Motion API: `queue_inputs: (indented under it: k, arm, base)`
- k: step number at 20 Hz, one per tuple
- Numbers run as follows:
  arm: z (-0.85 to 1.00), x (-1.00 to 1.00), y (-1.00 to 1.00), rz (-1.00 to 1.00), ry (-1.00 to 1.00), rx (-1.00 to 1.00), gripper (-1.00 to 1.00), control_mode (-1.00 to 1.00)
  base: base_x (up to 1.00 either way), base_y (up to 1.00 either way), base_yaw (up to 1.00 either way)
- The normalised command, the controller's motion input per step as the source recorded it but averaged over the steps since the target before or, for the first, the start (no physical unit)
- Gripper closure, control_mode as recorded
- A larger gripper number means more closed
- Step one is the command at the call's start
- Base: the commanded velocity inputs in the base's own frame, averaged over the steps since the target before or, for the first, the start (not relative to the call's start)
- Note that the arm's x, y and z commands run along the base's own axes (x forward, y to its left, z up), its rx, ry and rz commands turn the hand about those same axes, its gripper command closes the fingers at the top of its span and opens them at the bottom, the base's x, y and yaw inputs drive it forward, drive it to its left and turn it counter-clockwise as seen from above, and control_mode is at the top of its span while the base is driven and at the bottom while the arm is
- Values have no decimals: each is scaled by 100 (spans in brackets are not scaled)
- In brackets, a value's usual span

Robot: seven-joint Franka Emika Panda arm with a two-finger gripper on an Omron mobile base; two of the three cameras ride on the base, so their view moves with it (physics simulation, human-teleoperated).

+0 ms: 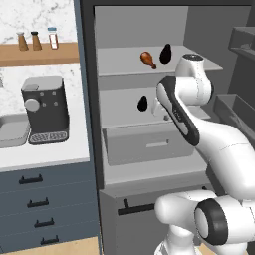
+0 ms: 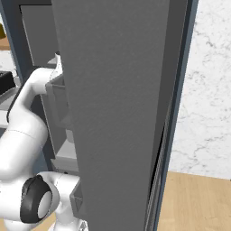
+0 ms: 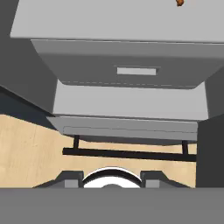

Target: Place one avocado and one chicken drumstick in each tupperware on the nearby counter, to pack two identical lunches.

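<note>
While the gripper's (image 3: 112, 181) state is unclear, one avocado (image 1: 166, 53) sits at three o'clock of a chicken drumstick (image 1: 147, 59).

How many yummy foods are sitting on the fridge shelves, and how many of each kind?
Avocados: 2, one on the upper shelf and one on the shelf below
Chicken drumsticks: 2, one on the upper shelf and one on the shelf below
Total: 4

The upper fridge shelf (image 1: 119, 62) carries a chicken drumstick (image 1: 147, 59) beside an avocado (image 1: 165, 53).
</note>
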Motion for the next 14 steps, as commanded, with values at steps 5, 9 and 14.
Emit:
queue_inputs:
  k: [5, 9, 14]
  arm:
    - [-8, 8, 0, 0, -5, 0, -100, -100]
    - [-41, 22, 0, 0, -26, 0, -100, -100]
    - [-23, 2, -1, 0, -24, 0, -100, -100]
  base:
    - [0, 0, 0]
    - [0, 0, 0]
    - [0, 0, 0]
